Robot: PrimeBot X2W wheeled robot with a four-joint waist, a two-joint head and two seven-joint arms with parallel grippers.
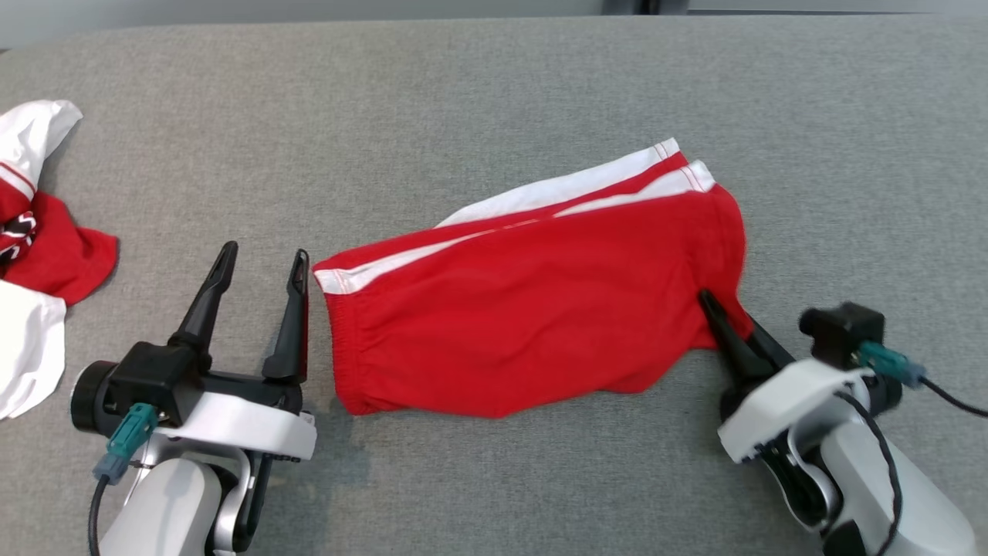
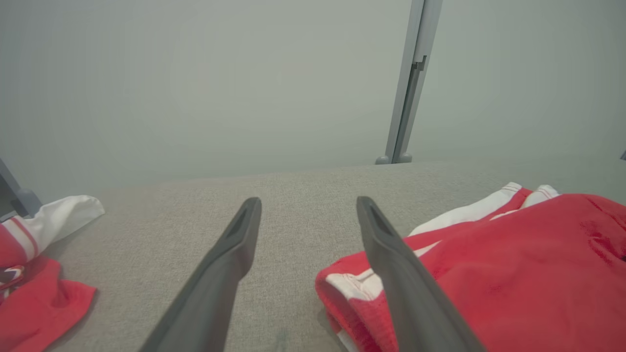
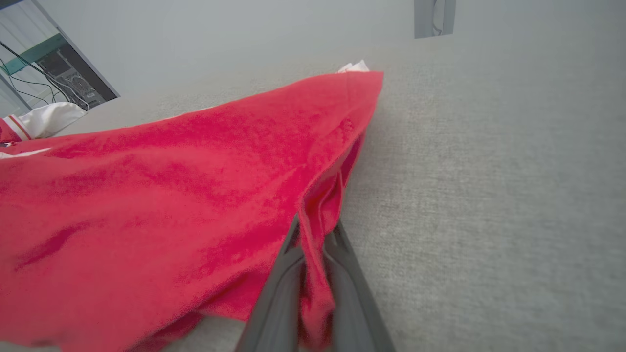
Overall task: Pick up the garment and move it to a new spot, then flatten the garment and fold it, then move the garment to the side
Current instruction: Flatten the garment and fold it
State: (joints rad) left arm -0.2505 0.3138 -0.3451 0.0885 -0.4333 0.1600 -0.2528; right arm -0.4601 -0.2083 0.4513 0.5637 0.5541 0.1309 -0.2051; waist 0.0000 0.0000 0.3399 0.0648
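The garment (image 1: 532,301) is a pair of red shorts with white side stripes, lying folded on the grey cloth table (image 1: 494,93). My right gripper (image 1: 722,313) is shut on its lower right corner; in the right wrist view the red cloth (image 3: 146,195) is pinched between the two dark fingers (image 3: 279,298). My left gripper (image 1: 262,266) stands open just left of the waistband corner, its right finger almost against the cloth. From the left wrist, the garment (image 2: 489,274) lies behind the right finger (image 2: 401,274), and nothing sits between the fingers.
A heap of other red and white clothes (image 1: 38,255) lies at the table's left edge, also seen as the clothes heap (image 2: 34,264) in the left wrist view. A grey post (image 2: 411,83) stands beyond the table's far edge.
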